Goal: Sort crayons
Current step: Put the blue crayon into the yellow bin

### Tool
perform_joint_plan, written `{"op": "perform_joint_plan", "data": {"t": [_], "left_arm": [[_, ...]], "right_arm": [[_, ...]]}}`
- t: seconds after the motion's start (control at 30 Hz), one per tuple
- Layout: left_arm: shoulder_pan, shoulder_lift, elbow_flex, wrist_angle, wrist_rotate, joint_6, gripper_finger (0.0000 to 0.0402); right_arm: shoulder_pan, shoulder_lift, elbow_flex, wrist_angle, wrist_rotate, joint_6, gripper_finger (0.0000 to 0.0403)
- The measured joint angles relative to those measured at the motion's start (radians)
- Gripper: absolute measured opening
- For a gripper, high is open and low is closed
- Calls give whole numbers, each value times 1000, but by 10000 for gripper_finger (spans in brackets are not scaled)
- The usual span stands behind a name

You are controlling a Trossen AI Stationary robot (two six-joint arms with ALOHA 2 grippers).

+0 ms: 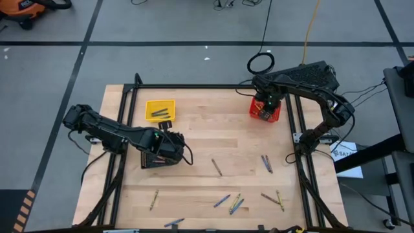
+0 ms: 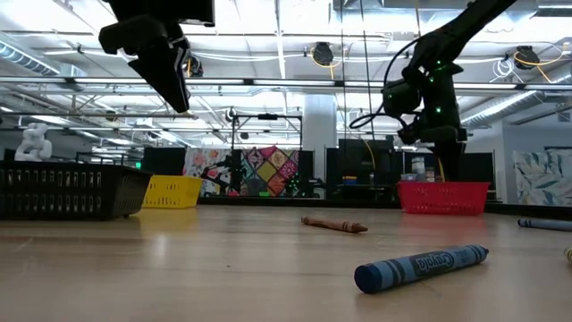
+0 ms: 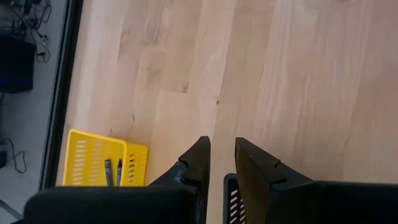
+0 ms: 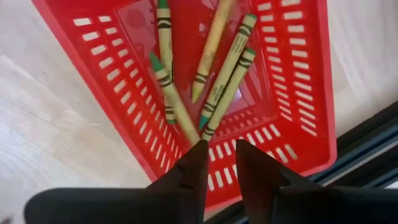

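Loose crayons lie on the wooden table toward its near edge: a brown one (image 1: 217, 167), a blue-purple pair (image 1: 266, 163), and several more (image 1: 236, 204). A blue crayon (image 2: 420, 266) lies closest in the low view. My right gripper (image 4: 221, 144) hangs open, pointing down over the red basket (image 4: 298, 93), where several yellow-green crayons (image 4: 227, 74) lie on the bottom. My left gripper (image 3: 221, 144) stands open and holds nothing, above the black basket (image 1: 158, 158) and near the yellow basket (image 3: 93, 165), which holds dark crayons (image 3: 112, 172).
The red basket (image 1: 265, 109) stands at the far right, the yellow basket (image 1: 160, 110) at the far left, and the black basket (image 2: 71, 192) near the left edge. A black frame (image 1: 194, 86) runs around the table. Bare wood spans the middle (image 1: 213, 139).
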Motion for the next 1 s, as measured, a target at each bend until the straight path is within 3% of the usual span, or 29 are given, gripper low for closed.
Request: {"op": "perform_joint_plan", "data": {"t": [0.4, 0.73, 1.0], "left_arm": [[31, 0, 0, 11, -7, 57, 68], [82, 0, 0, 83, -8, 58, 68], [106, 0, 0, 80, -19, 53, 68]], "right_arm": [[15, 0, 0, -27, -1, 131, 70], [129, -16, 17, -56, -2, 222, 70], [200, -116, 115, -46, -2, 261, 70]]}}
